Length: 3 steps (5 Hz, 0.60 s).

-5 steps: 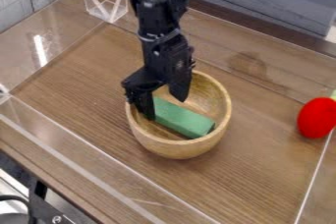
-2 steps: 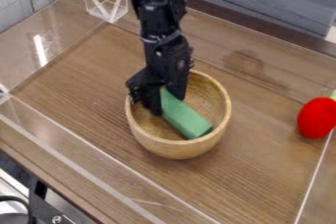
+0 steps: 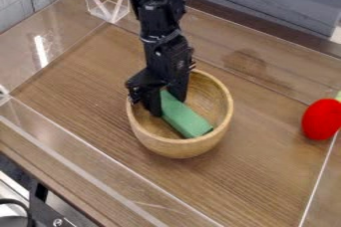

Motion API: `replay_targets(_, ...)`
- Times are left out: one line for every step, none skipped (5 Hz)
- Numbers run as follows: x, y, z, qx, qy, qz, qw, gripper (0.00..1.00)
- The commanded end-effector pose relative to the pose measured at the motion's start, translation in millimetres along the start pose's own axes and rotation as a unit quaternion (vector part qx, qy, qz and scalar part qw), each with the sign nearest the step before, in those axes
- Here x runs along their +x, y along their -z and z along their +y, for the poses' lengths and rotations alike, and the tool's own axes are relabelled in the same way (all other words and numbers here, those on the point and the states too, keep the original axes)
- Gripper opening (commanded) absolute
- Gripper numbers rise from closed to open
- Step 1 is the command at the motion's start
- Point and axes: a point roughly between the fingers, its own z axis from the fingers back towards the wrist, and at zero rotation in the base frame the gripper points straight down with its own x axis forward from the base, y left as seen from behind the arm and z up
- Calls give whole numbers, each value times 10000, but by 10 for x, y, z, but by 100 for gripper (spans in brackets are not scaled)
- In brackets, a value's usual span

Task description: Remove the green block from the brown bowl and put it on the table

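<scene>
The brown bowl (image 3: pixel 200 147) sits on the table (image 3: pixel 74 82) near the middle of the view. The green block (image 3: pixel 190 121) lies tilted inside it, its lower right end showing. My gripper (image 3: pixel 156 98) points straight down into the bowl's left half. Its two black fingers are closed against the block's upper left end, which they hide. The block still rests in the bowl.
A red rounded object (image 3: pixel 320 118) lies on the table at the right edge. Low clear acrylic walls (image 3: pixel 54 42) border the tabletop on the left, front and right. A clear stand (image 3: pixel 107 7) is at the back behind the arm.
The fingers have narrowed from wide open onto the block's upper left end. The hand has hardly shifted, but the block has turned and the bowl has moved slightly.
</scene>
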Motion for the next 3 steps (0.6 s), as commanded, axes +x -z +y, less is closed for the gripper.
replay_targets(-77, -122, -11, 151, 201, 52, 9997, 0)
replay_targets(-120, -157, -65, 144, 383, 33, 9992, 0)
replay_targets(-132, -296, -40, 193, 493, -49, 9986, 0)
